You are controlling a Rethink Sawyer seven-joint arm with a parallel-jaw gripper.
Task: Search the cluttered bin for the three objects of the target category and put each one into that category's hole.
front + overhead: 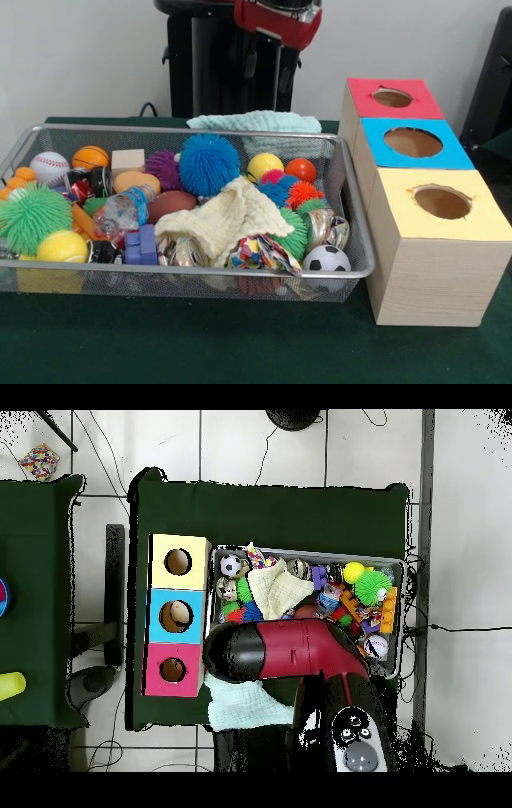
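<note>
The wire mesh bin sits on the green table, full of balls, cloths and toys; it also shows in the overhead view. A large blue fuzzy puffball stands high at the bin's far middle; no eyes show from here. No brown monkey plush is visible. The red-surround hole is the farthest of three box tops at the right, and shows in the overhead view. The red and black arm reaches over the bin's robot-side edge. My gripper blends into the dark pedestal.
The blue-surround hole and yellow-surround hole are nearer the camera. A mint towel lies behind the bin. A cream cloth, a green spiky ball, a small blue spiky ball and a soccer ball lie in the bin.
</note>
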